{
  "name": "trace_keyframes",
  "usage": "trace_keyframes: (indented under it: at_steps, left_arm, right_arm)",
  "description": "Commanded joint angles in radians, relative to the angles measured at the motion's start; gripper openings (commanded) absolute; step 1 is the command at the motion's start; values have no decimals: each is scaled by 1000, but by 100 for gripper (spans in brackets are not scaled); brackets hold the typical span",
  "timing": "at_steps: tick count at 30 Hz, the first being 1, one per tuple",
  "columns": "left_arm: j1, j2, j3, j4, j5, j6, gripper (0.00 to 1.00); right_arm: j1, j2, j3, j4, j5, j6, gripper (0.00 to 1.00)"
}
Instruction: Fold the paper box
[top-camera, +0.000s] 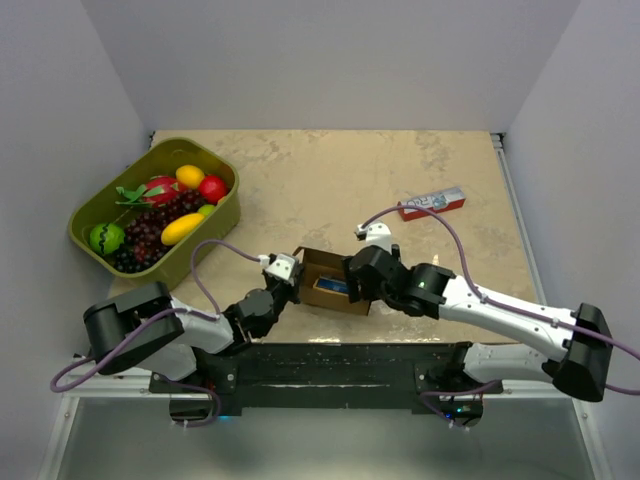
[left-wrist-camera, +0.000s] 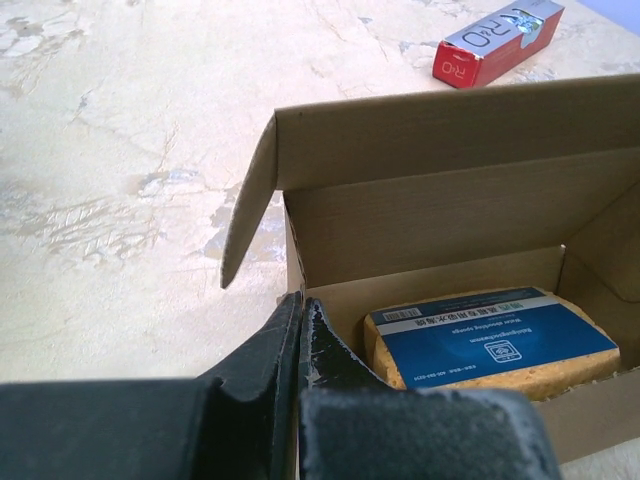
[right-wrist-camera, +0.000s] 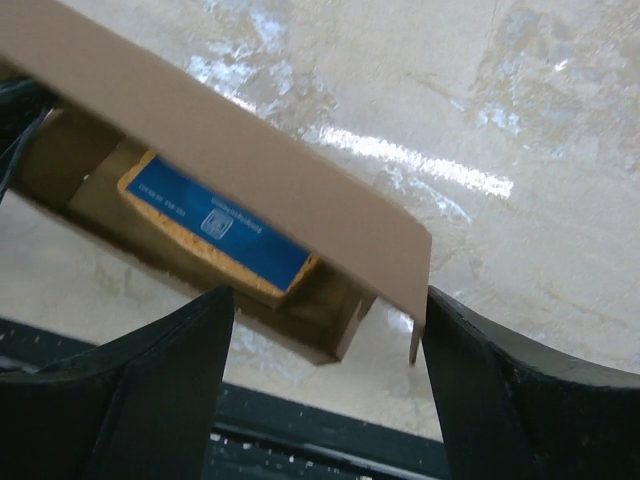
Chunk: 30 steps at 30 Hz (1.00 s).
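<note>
Two arms meet at the paper box (top-camera: 335, 283), which sits on the tabletop (top-camera: 330, 165) near its front edge, between the left jaws and the right jaws. From above, the left jaws are at the left end of the box and the right jaws are at its right end, over the raised lid. A green tray (top-camera: 210, 245) of toy fruit lies far beyond the left jaws, and a red-and-white carton (top-camera: 432, 204) lies beyond the right jaws. Both are well apart from the box.

From the left wrist, the left jaws are pressed fully together. The left side wall of the box seems to run in between them, so I judge that they pinch this wall. Just ahead of them a side flap (left-wrist-camera: 250, 200) stands outward. To their right the box is open, with a yellow sponge (left-wrist-camera: 490, 350) with a blue label inside and the lid (left-wrist-camera: 450, 135) upright behind it.

From the right wrist, the right jaws stand wide and hold nothing. The lid hangs slanted between them, above the sponge. Its corner is just beside the right finger (right-wrist-camera: 520, 400), but I cannot tell if it touches.

Nothing holds the lid, so the stiff crease may lift it. If the right jaws close on its corner, the thin card could bend. The side flap, if not tucked in first, may stay outside. A hard push could also twist the box in the left pinch.
</note>
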Motion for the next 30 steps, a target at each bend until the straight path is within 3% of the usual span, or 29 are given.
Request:
trace_keyframes:
  at_steps: [1,7,13,21,25,30]
  left_arm:
    - [-8,32,0,10,-78,2,0]
    - [-14,36,-42,54,-104,3,0]
    - [-29,36,-135,211,-82,54,0]
    - [-74,40,-166,300,-83,119,0]
    - [-84,38,-180,303,-88,106,0]
    - [-87,-14,-189,239,-79,62,0]
  right_arm:
    - [5,-97,21,-98,-112,-18,77]
    - [5,-220,98,-181,-192,-57,75]
    - [5,-275,210,-85,-157,-58,75]
    - [5,-147,233,121,6,-103,75]
    - [5,-68,214,187,-41,-100,75]
    - [5,-50,99,276,-98,-40,66]
